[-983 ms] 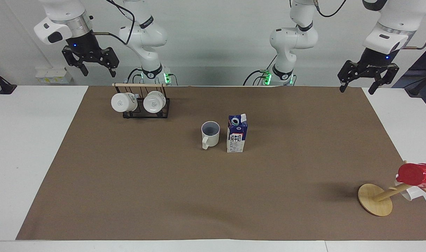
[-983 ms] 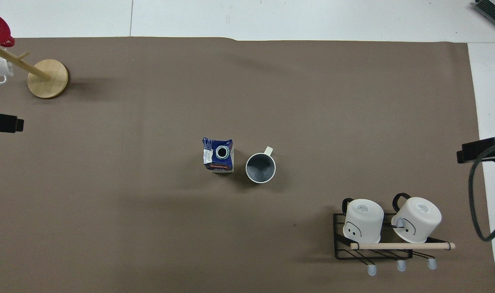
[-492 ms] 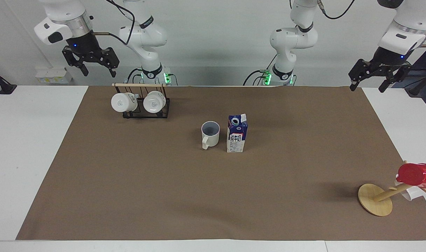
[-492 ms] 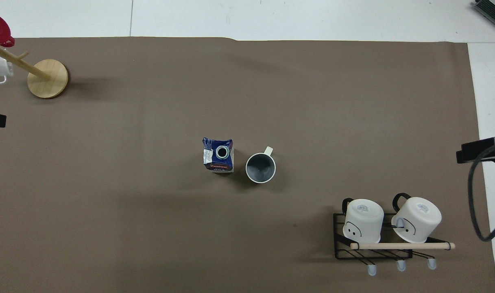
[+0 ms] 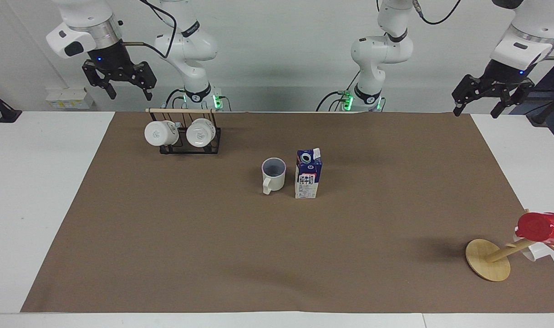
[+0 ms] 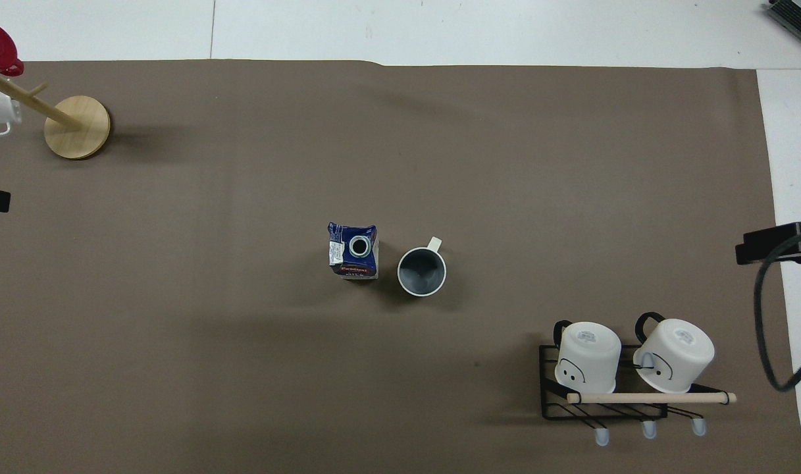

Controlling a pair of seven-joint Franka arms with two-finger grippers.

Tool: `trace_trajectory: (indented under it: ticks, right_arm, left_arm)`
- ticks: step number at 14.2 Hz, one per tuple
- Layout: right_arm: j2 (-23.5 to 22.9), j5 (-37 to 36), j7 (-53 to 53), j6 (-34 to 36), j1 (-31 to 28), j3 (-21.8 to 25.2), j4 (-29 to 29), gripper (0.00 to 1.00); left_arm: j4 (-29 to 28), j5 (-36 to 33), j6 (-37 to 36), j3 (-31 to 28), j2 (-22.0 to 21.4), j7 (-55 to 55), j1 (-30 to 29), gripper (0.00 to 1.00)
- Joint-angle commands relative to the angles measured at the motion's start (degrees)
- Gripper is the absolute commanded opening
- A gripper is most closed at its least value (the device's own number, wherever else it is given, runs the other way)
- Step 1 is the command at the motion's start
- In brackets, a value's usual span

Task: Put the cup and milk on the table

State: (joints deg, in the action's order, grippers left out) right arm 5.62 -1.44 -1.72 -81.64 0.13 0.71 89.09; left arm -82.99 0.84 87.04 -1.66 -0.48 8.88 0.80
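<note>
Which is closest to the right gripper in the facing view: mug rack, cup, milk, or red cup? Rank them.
From the right gripper, open and raised near the right arm's end:
1. Mug rack, almost under it.
2. Cup, mid-mat.
3. Milk, beside the cup, toward the left arm's end.
4. Red cup, on the wooden stand at the left arm's end.

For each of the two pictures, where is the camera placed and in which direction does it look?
Facing view: high across the table, looking at the robots; both arms show in part, the left gripper and right gripper open and raised near their own corners of the mat.
Overhead view: high above the robots' end, looking steeply down; only dark gripper tips show at the side edges.
Shared: the cup standing beside the milk mid-table, the mug rack and the red cup.
</note>
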Motion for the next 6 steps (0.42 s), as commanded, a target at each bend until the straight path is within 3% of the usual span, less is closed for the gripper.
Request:
trace_trajectory:
  ticks: [1, 6]
  right_arm:
    - [1.32, 0.56, 0.31, -0.80, -0.39, -0.27, 1.53, 1.00]
    - [1.32, 0.56, 0.31, -0.80, -0.39, -0.27, 1.61, 1.00]
  left_arm:
    - [-0.77, -0.48, -0.99, 0.69, -1.01, 0.26, -0.54, 1.00]
    - [-1.12, -0.48, -0.91, 0.69, -1.19, 0.35, -0.71, 1.00]
